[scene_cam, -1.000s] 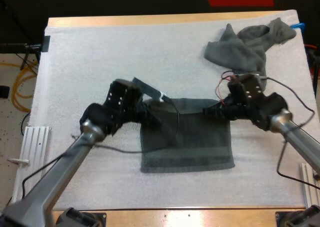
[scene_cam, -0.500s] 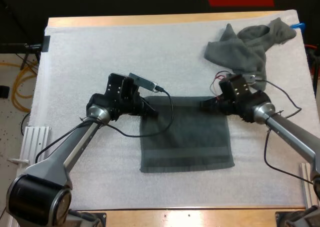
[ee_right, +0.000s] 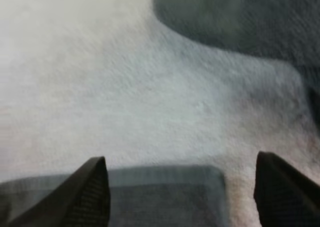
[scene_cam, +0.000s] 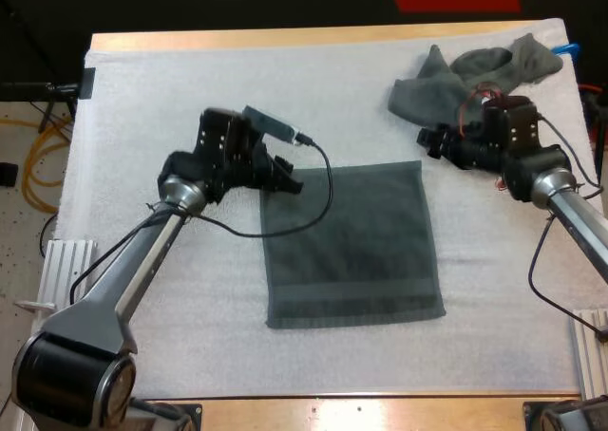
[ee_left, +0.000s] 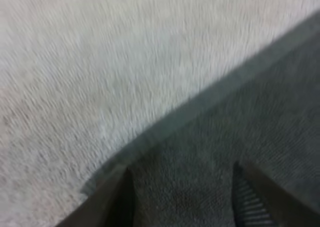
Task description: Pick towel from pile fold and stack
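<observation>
Showing towel [scene_cam: 351, 246] spread flat for folding. Fingers released, left gripper [scene_cam: 286, 178] and right gripper [scene_cam: 430, 144] flank its far corners

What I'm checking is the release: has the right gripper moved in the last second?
Yes: the right gripper moved away from the flat towel toward the crumpled towel, now beside it.

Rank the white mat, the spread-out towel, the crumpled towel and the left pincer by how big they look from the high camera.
1. white mat
2. spread-out towel
3. crumpled towel
4. left pincer, smallest by far, though it is raised nearer the camera, which flatters it.
</observation>
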Robot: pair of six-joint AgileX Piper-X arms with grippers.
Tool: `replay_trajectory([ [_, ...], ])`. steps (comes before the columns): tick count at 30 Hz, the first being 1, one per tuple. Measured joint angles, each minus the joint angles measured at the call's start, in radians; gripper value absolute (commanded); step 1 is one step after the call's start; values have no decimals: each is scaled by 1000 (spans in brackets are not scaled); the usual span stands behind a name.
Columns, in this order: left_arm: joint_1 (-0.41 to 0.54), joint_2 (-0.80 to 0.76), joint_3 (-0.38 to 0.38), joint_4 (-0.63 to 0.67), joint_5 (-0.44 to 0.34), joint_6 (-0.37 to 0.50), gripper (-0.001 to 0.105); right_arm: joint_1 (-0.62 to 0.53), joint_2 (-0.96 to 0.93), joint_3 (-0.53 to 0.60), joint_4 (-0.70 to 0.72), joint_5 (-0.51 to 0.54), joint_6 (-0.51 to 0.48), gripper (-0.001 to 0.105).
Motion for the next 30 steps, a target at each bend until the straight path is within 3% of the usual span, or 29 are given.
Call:
replay_trajectory([
  [4,0,-57,-47,67,0,14,44,0,-89,0,21,-6,-42,61],
  [11,0,-273,-53,189,1,17,44,0,-282,-1,198,-3,-118,61],
  [15,0,-401,-52,326,2,14,56,0,-397,-1,338,-3,-181,61],
  [17,0,-455,-52,397,2,2,67,0,-450,-1,409,-3,-220,61],
  [21,0,-531,-51,555,8,-39,68,0,-553,-1,562,-3,-237,61],
  [24,0,-593,-18,623,13,-67,68,0,-610,2,682,-3,-241,61],
  [30,0,-772,144,635,36,-159,68,0,-722,103,801,-3,-241,61],
])
